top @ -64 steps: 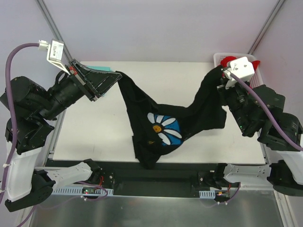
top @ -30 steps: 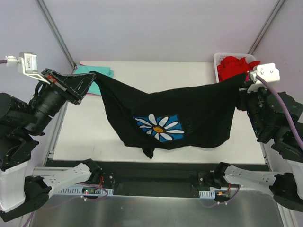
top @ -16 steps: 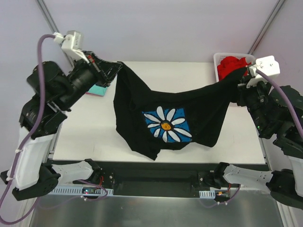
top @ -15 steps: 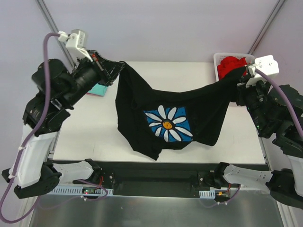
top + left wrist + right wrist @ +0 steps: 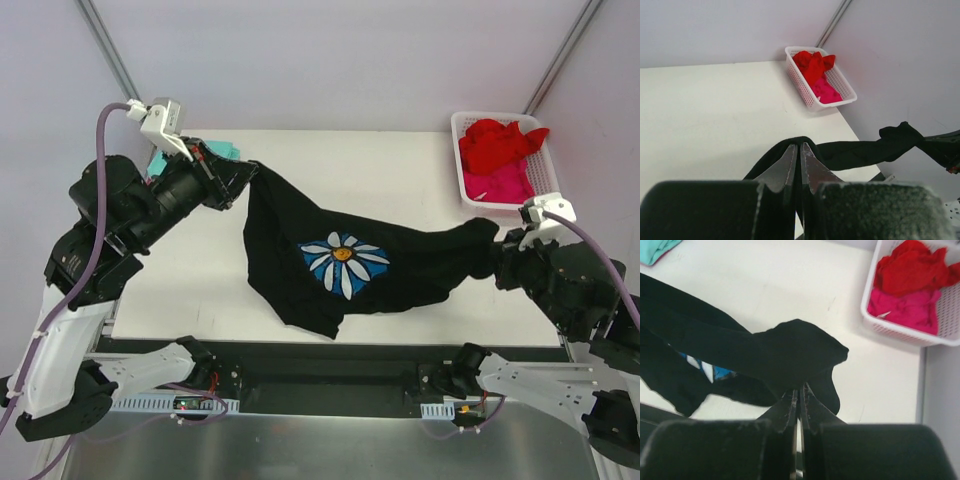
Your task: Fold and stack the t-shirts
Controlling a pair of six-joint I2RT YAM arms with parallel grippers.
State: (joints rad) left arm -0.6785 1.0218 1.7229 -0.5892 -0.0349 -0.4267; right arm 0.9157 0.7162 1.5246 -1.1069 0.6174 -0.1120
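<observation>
Jaws both clenched: left jaws on a corner of black t-shirt (image 5: 400, 270), raised over far-left bench (image 5: 380, 170); right jaws on its bunched right edge. Shirt sags twisted between them. Risk: bunched cloth slips or lands creased, spoiling the fold.

Five shirts are in view: one black shirt (image 5: 340, 260), one teal shirt (image 5: 226, 149), one red shirt, one pink shirt and one red or pink shirt under the teal one. There is one white basket (image 5: 456, 130) and one table (image 5: 380, 170). Two robot arms stand there, a left arm (image 5: 130, 210) and a right arm (image 5: 565, 285).
</observation>
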